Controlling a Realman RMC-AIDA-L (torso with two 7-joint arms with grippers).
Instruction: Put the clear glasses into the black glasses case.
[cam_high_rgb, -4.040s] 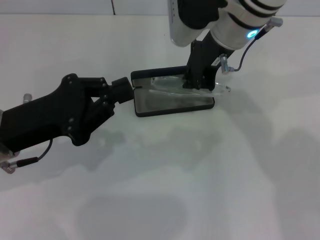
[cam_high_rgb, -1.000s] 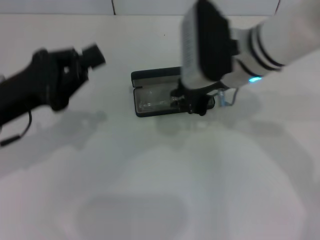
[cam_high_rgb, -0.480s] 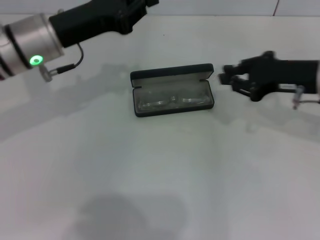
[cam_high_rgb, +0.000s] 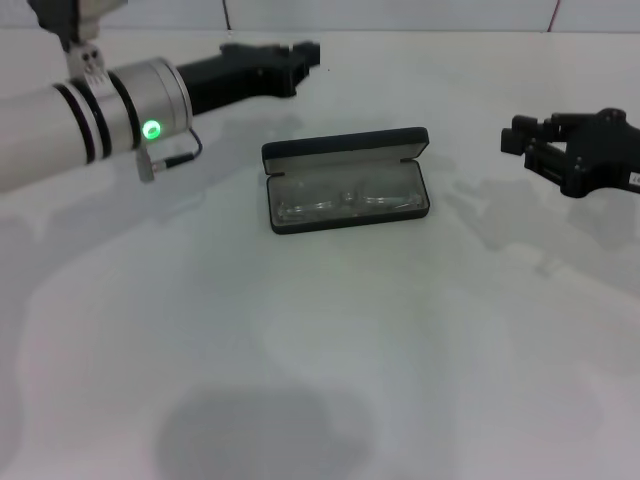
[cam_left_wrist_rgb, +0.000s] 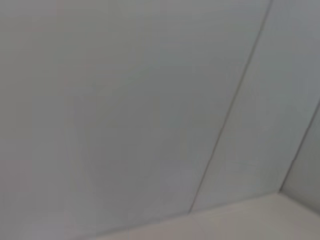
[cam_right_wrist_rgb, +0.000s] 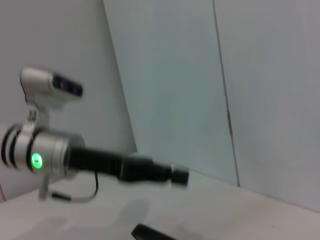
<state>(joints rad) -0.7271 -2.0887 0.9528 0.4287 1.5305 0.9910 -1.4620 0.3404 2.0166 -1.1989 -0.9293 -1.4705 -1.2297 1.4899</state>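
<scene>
Clear glasses (cam_high_rgb: 345, 203) now lie inside the open black glasses case (cam_high_rgb: 345, 180) on the table (cam_high_rgb: 400, 350). The right arm has pulled away and the left has come down since a second ago: left gripper (cam_high_rgb: 305, 55) far back, right gripper (cam_high_rgb: 520, 140) off to the side. Whether either's fingers are open cannot be told; neither holds anything. Placement looks complete.

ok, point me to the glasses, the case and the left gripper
clear glasses (cam_high_rgb: 345, 203), head view, on the bridge between the lenses.
black glasses case (cam_high_rgb: 343, 149), head view, on the open lid's lining.
left gripper (cam_high_rgb: 308, 54), head view, on its tip.
</scene>
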